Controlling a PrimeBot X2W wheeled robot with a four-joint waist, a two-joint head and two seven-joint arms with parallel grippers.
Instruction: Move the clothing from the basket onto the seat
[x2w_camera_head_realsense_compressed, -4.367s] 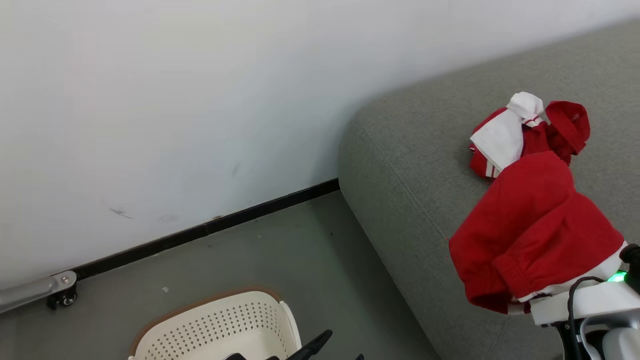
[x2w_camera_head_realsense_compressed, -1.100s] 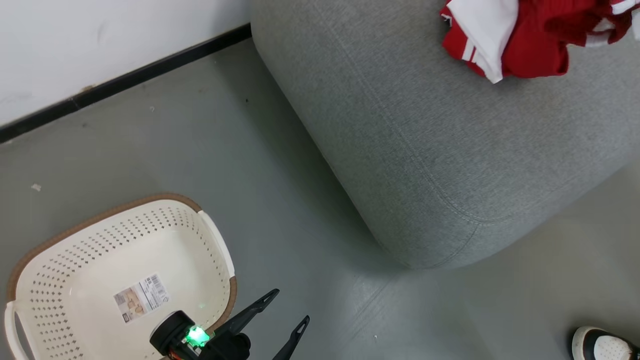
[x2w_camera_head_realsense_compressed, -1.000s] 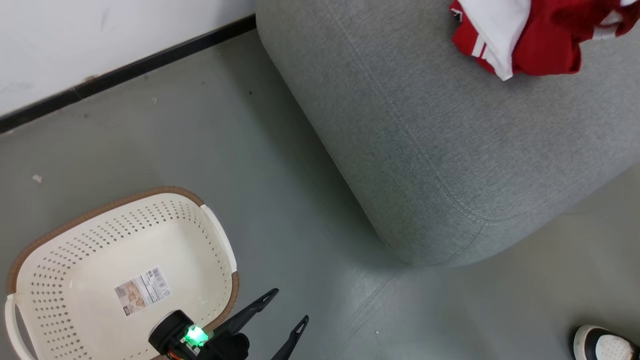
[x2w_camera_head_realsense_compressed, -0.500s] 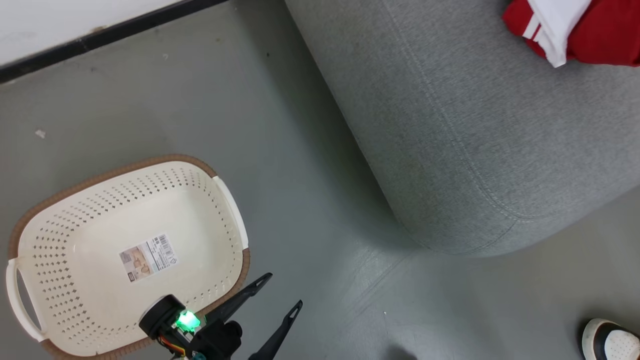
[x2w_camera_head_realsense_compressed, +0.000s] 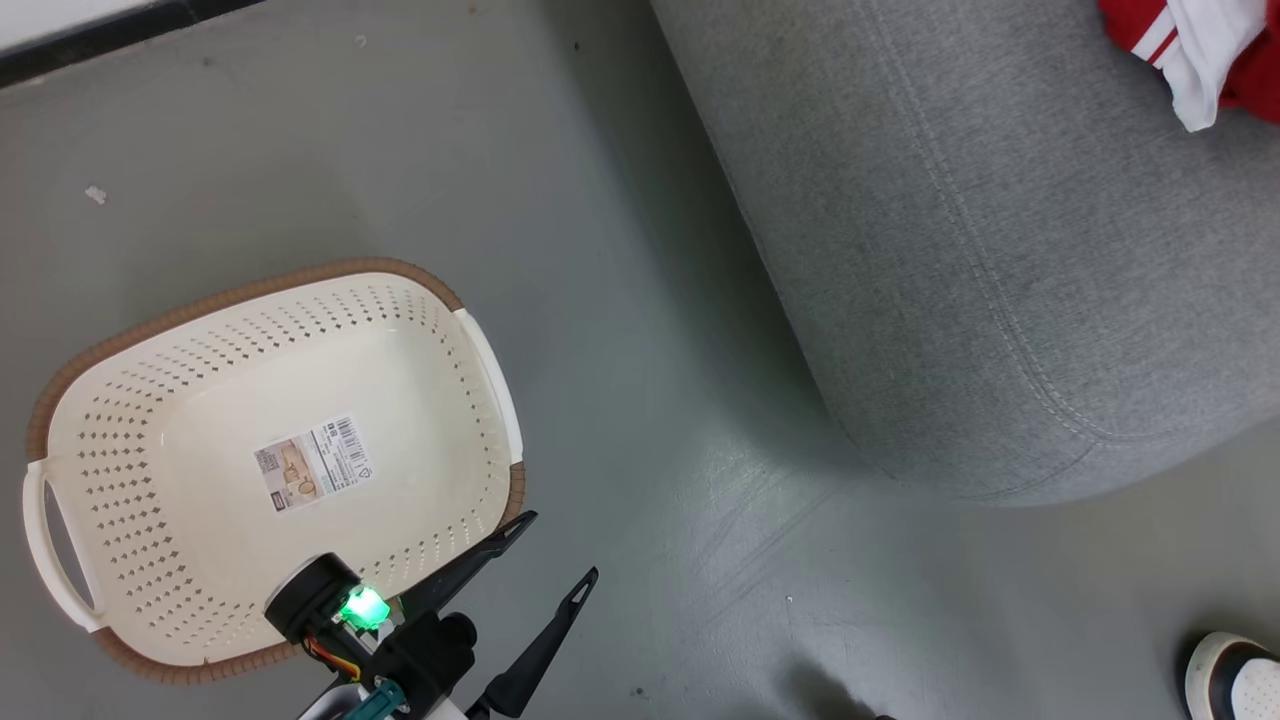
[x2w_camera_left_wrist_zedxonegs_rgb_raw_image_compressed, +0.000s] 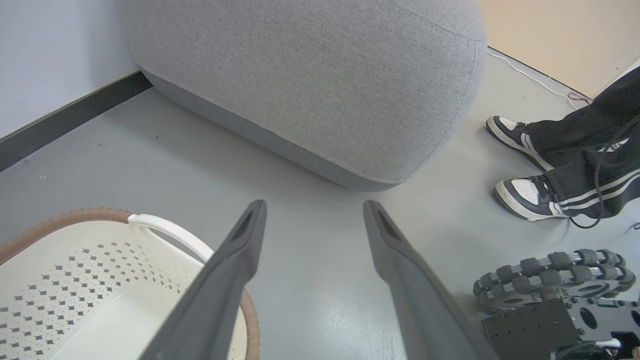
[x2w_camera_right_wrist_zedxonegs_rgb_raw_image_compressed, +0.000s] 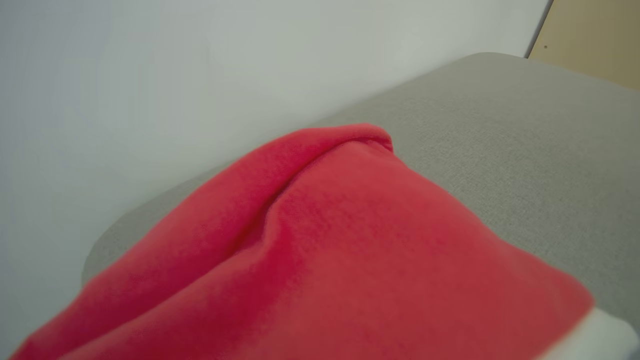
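Left pincer (x2w_camera_head_realsense_compressed: 561, 545) released, fingers spread with nothing between them, over the floor at the basket's (x2w_camera_head_realsense_compressed: 250, 290) near rim. Basket sits on the floor, apart from the sofa (x2w_camera_head_realsense_compressed: 1000, 250), with a sticker (x2w_camera_head_realsense_compressed: 313, 463) on its bottom. Clothing (x2w_camera_head_realsense_compressed: 1190, 50), red and white, lies on the sofa. Right wrist view: red fabric close up, sofa behind. Right pincer state: shut. A person's shoe (x2w_camera_head_realsense_compressed: 1235, 680) is at lower right.
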